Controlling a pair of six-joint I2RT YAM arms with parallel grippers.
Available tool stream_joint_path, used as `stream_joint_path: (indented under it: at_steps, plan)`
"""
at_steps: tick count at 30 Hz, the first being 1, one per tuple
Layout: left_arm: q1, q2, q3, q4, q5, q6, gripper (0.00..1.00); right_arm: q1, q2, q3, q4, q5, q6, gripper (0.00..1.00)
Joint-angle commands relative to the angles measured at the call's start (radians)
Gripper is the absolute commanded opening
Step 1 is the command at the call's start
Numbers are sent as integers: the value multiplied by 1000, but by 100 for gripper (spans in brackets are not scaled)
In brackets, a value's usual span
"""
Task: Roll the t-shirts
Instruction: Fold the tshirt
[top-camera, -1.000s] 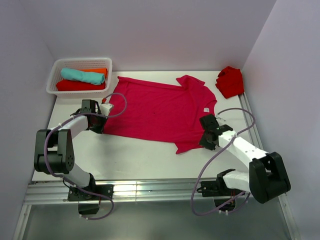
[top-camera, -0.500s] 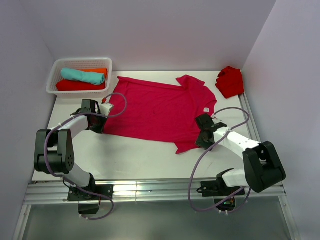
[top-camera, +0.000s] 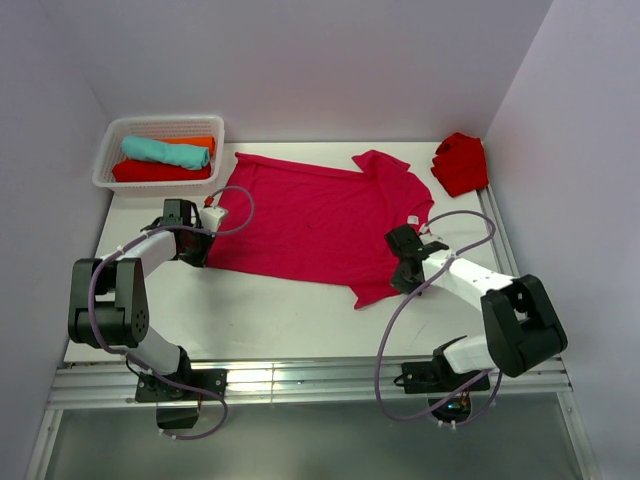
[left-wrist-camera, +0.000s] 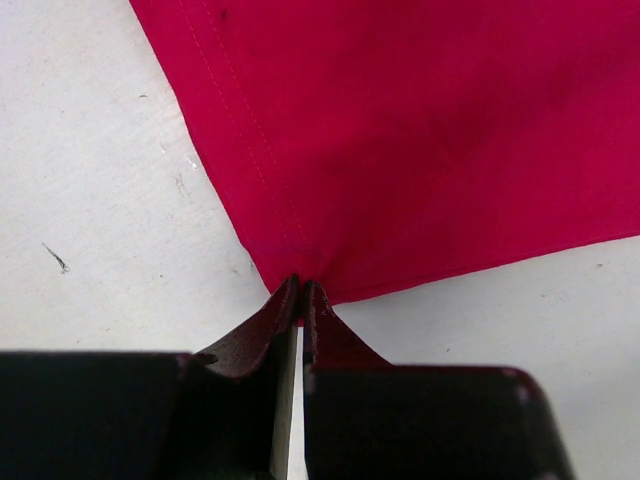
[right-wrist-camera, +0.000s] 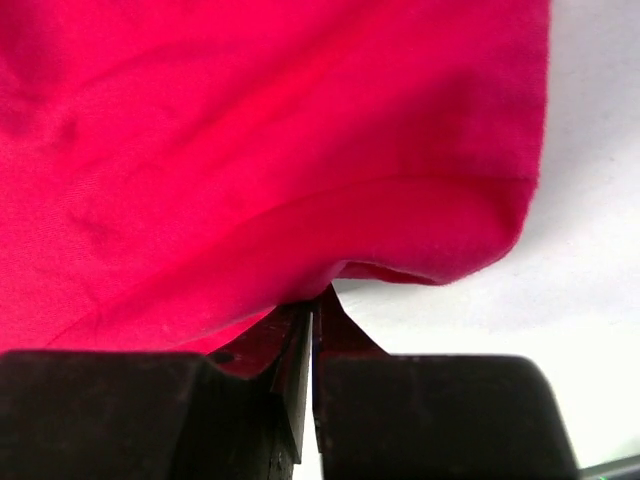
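We see the raspberry-crimson soft cloth t-shirt (top-camera: 320, 215) spread flat across the middle of the white worktop (top-camera: 260, 310), collar to the right. The left gripper (left-wrist-camera: 301, 298) is clamped on its near-left hem corner. The right gripper (right-wrist-camera: 312, 305) is pinched together on a fold of its right-hand edge. Bare worktop runs along the near edge, while a white plastic basket (top-camera: 104, 165) and a crumpled scarlet t-shirt (top-camera: 461, 163) occupy the far corners.

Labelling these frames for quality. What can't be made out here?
Top view: where the crimson t-shirt is pinched, covered by the left end effector and right end effector.
Wrist views: most of that shirt, cut off by frame edges.
Top view: anything beneath the rolled tees in the basket.
Top view: the scarlet t-shirt neck and sleeves, lost in its crumpled heap.
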Motion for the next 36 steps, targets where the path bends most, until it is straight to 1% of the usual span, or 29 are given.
stream_joint_path:
  at_steps: [1,5,8,19,24,27,33,36]
  plan:
    - [9,0,30,-5,0,27,9,11,-61,38,-81,72,0,4]
    - [9,6,28,-5,-5,33,9,9,-155,76,-191,98,-15,0]
    - [9,9,27,-3,-8,33,9,9,-219,98,-243,101,-24,0]
    - [9,0,12,-11,-10,50,9,11,-371,138,-325,86,-35,0]
    - [9,0,12,-14,-7,48,9,9,-341,139,-306,95,-40,8]
    - [9,1,16,-16,-4,48,9,6,-295,147,-270,121,-55,10]
    - [9,7,30,-22,-4,47,9,-67,-163,213,-176,101,-132,10]
    - [9,13,36,-25,-5,48,9,-89,-100,253,-157,98,-156,11]
